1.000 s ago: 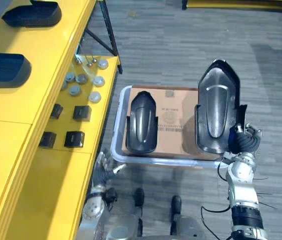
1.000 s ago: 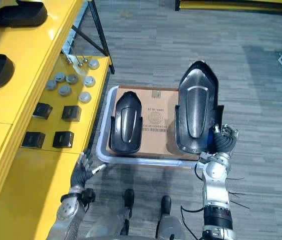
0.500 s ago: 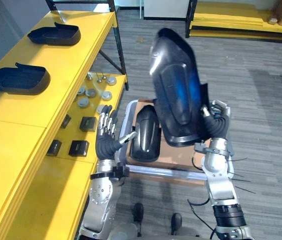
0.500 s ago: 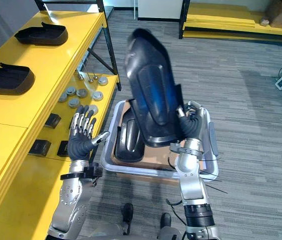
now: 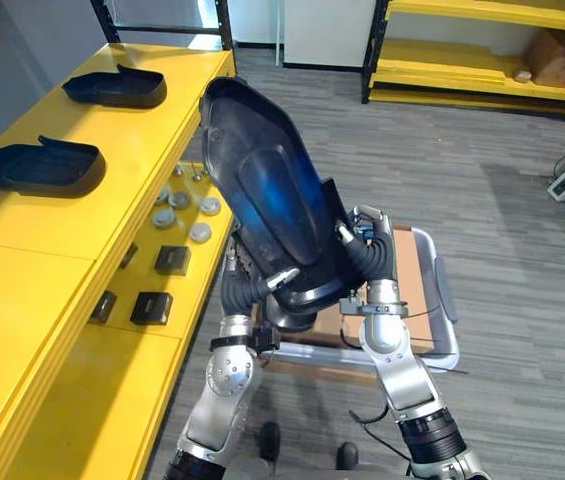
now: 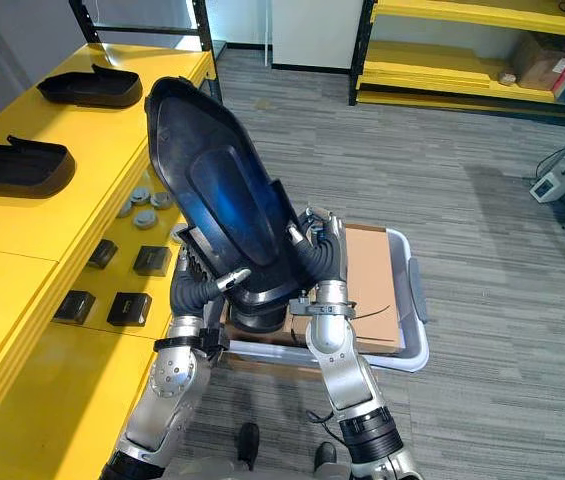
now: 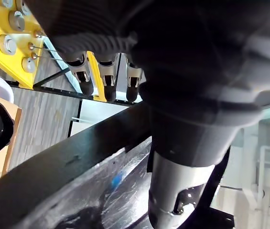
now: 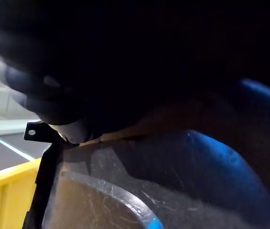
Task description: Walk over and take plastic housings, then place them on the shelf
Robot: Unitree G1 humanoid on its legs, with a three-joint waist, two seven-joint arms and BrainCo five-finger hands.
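Observation:
A big black plastic housing (image 5: 272, 200) is raised and tilted between my two hands, above the grey tray (image 5: 444, 300). My right hand (image 5: 367, 258) is curled round its lower right edge. At the lower left edge is my left hand (image 5: 247, 290), thumb over the front rim (image 7: 182, 191) and fingers (image 7: 106, 76) behind. A smaller black housing (image 6: 252, 318) lies in the tray, mostly hidden under the raised one. Two more black housings (image 5: 117, 87) (image 5: 37, 168) rest on top of the yellow shelf (image 5: 22, 260) at the left.
The shelf's lower level holds several round metal parts (image 5: 187, 215) and small black boxes (image 5: 172, 260). A cardboard sheet (image 5: 407, 275) lines the tray. Yellow racking (image 5: 462, 85) stands at the far side, across grey floor.
The big housing has swung left and tilted further. My left hand, open and apart before, is now at its lower left edge. The view has risen as well.

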